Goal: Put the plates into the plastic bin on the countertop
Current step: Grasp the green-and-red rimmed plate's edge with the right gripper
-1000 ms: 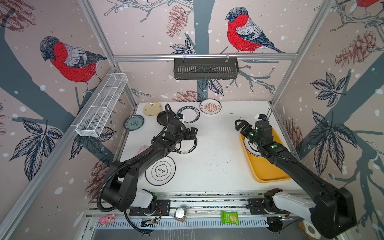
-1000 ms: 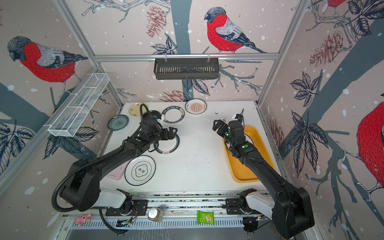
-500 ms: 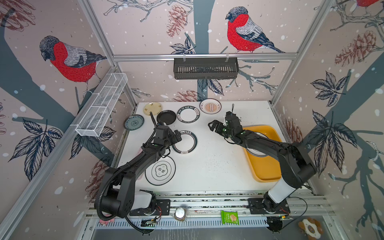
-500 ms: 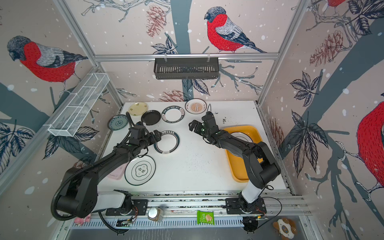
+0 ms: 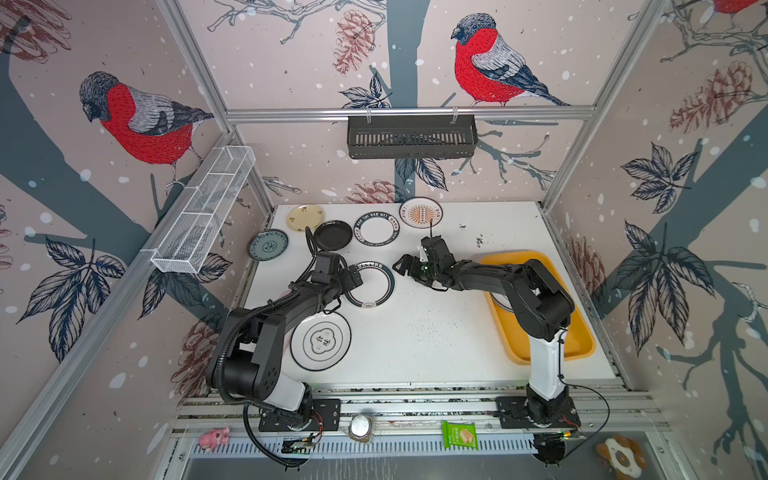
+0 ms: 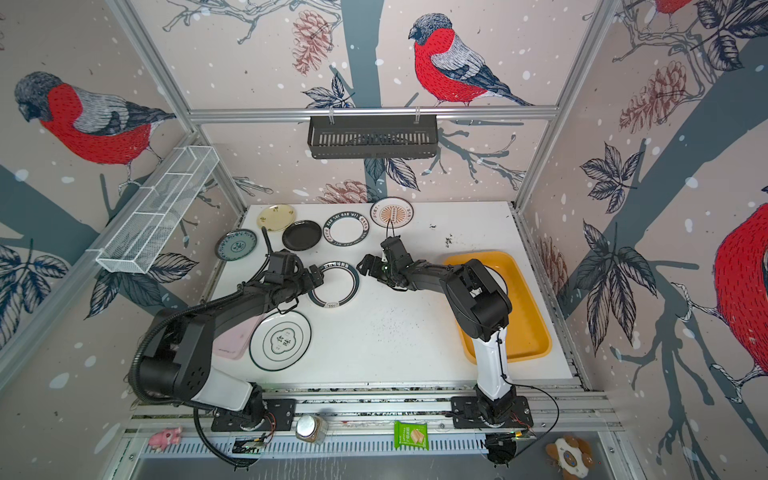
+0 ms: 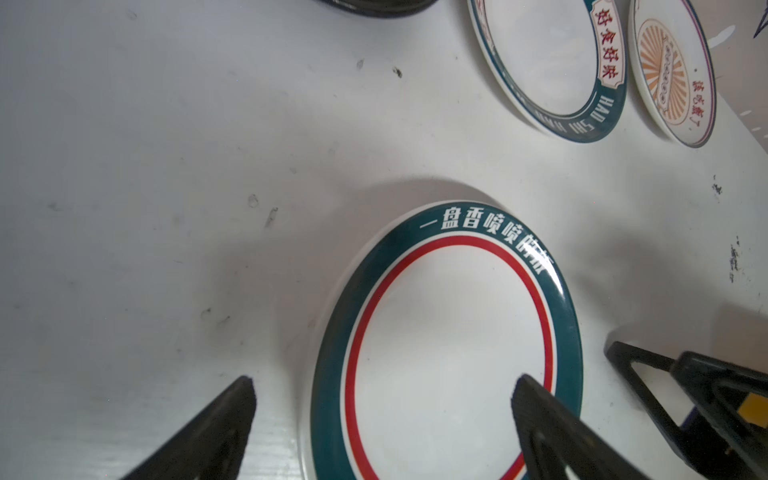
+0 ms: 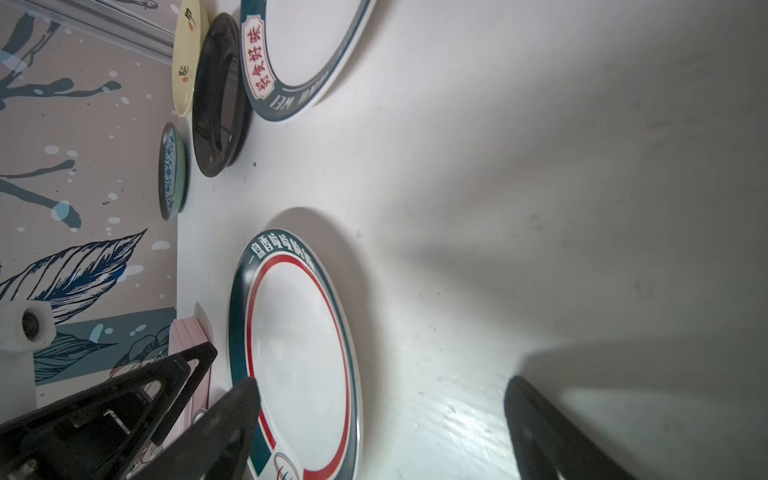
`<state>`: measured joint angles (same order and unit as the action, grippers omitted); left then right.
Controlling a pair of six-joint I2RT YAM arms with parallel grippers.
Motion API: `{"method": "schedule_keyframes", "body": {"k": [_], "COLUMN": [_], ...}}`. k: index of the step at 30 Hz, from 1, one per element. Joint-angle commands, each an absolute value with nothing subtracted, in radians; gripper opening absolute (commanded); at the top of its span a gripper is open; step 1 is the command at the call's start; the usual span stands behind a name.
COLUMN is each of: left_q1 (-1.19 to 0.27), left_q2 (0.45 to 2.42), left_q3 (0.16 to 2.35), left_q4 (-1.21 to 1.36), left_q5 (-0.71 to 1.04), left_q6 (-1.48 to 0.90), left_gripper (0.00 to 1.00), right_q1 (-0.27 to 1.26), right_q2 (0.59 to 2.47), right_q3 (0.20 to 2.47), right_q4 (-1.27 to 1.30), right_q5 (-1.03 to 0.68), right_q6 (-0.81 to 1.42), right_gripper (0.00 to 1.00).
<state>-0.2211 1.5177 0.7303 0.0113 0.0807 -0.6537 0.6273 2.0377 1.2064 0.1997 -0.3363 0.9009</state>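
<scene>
Change: right gripper (image 5: 402, 266), off the plastic bin (image 5: 577, 345), now reaches across the countertop (image 5: 440, 340) to the green-rimmed plate (image 5: 370, 286), opposite left gripper (image 5: 353, 276). Both fingers spread, empty: next pickup beginning.

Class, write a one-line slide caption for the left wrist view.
Open left gripper astride the near rim of a green-and-red-ringed plate on the speckled white countertop.

Five plates (image 5: 376, 228) line the back of the countertop (image 5: 436, 332), left of centre. Before them a sixth plate (image 5: 370, 286) lies mid-table, and a seventh plate (image 5: 320, 340) sits nearer the front left. The bin (image 5: 577, 345) stands along the right edge, with another plate (image 5: 497, 301) in it.
</scene>
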Motion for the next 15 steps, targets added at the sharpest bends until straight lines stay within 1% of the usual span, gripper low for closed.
{"method": "schedule_keyframes", "body": {"k": [1, 5, 8, 11, 15], "left_q1": [-0.219, -0.219, -0.219, -0.219, -0.219], "left_q2": [1.536, 1.548, 1.559, 1.577, 1.588], "left_q3": [0.736, 0.73, 0.725, 0.724, 0.723], "left_q4": [0.035, 0.046, 0.068, 0.091, 0.102], "left_q5": [0.102, 0.115, 0.157, 0.196, 0.212], "left_q6": [-0.654, -0.656, -0.656, -0.663, -0.664], "left_gripper": [0.97, 0.96, 0.96, 0.97, 0.96], "right_q1": [0.632, 0.645, 0.656, 0.661, 0.669], "right_q2": [2.064, 2.095, 2.116, 2.13, 2.143], "right_q3": [1.222, 1.257, 1.282, 1.29, 1.309], "right_q4": [0.231, 0.211, 0.181, 0.161, 0.12], "right_q5": [-0.384, -0.419, -0.437, -0.447, -0.459], "right_q6": [0.925, 0.907, 0.892, 0.887, 0.867], "right_gripper": [0.91, 0.87, 0.81, 0.77, 0.67]}}
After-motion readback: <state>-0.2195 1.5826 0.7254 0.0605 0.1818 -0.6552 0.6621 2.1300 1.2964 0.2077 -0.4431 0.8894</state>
